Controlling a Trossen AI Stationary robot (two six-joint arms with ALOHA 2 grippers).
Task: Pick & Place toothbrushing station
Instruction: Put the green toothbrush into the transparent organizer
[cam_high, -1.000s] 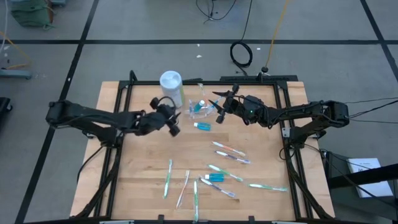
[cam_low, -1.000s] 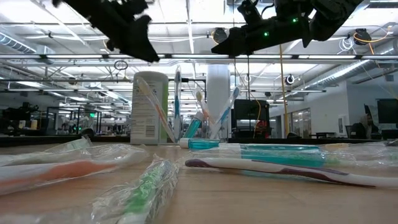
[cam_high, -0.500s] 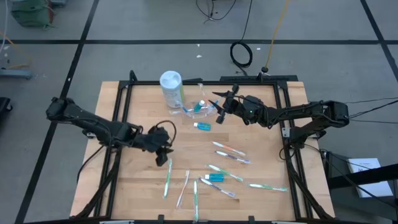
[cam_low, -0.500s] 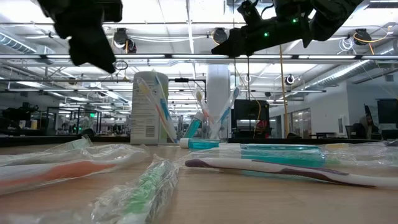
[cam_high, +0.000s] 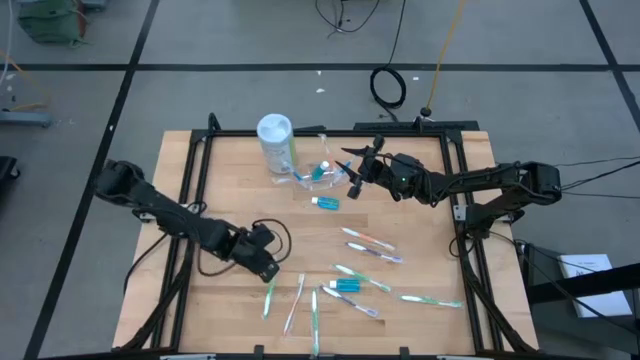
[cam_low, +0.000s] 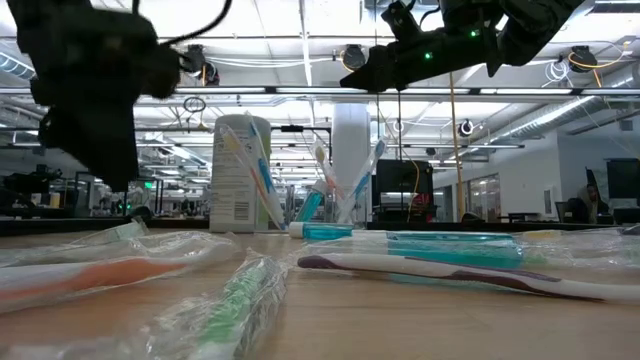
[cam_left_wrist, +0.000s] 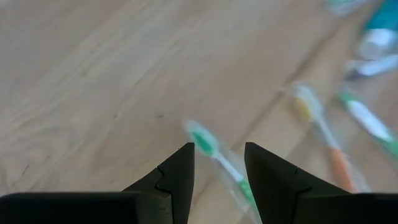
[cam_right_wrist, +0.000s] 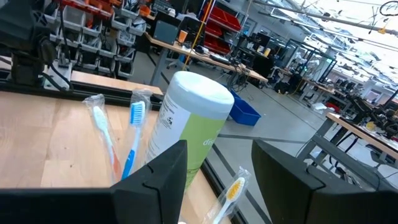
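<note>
The left end effector (cam_high: 268, 268) has swung from beside the holder down over the green toothbrush (cam_high: 269, 290)

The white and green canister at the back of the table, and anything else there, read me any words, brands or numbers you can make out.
Canister: dark print on its label, too small to read; in the low view only fine lines of text, unreadable.
Blue mouthwash bottle: no readable print.
Wrapped toothbrushes: no lettering can be made out.
Nothing legible anywhere but large, partly hidden letters, roughly "dr", on the canister's green label.
</note>
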